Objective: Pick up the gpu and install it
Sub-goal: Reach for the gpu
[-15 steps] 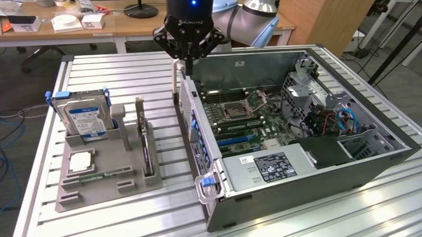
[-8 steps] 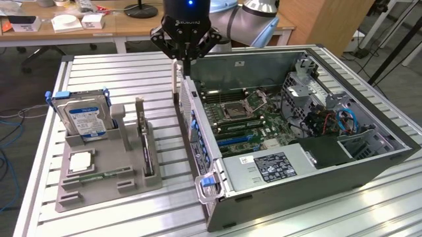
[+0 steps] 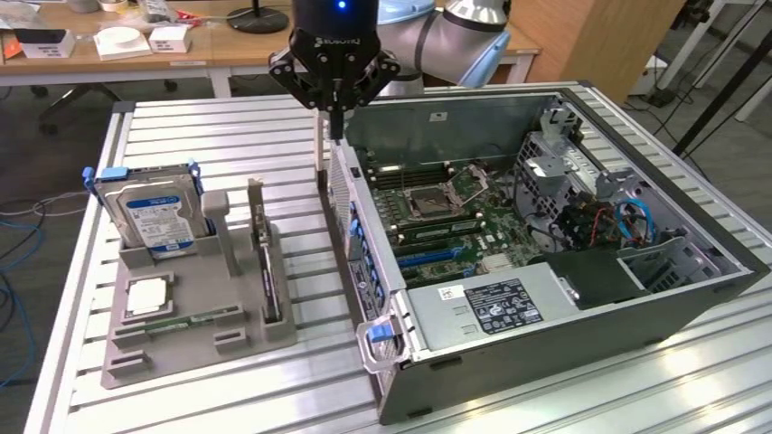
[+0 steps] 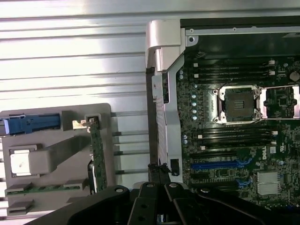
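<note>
One gripper (image 3: 333,107), jaws pinched together and empty, hung upper centre of exterior view, over the open computer case (image 3: 579,334) edge. The gpu (image 3: 268,262) stood on edge in grey holder (image 3: 181,357), lower left, well apart.

- Robotics lab or test workshop, by the look of it.
- Slotted aluminium desk (image 3: 217,136) carrying an opened computer case (image 3: 675,298), motherboard (image 3: 447,208) bare.
- Grey parts rack (image 3: 193,339) near the desk's edge at the exterior view's left, hard drive (image 3: 151,212) and gpu (image 3: 270,271) standing upright in it.
- Robot arm (image 3: 471,36) above the desk's far edge.
- Behind, wooden office desks (image 3: 241,50) with small boxes; loose cables (image 3: 14,226) on the floor.
</note>
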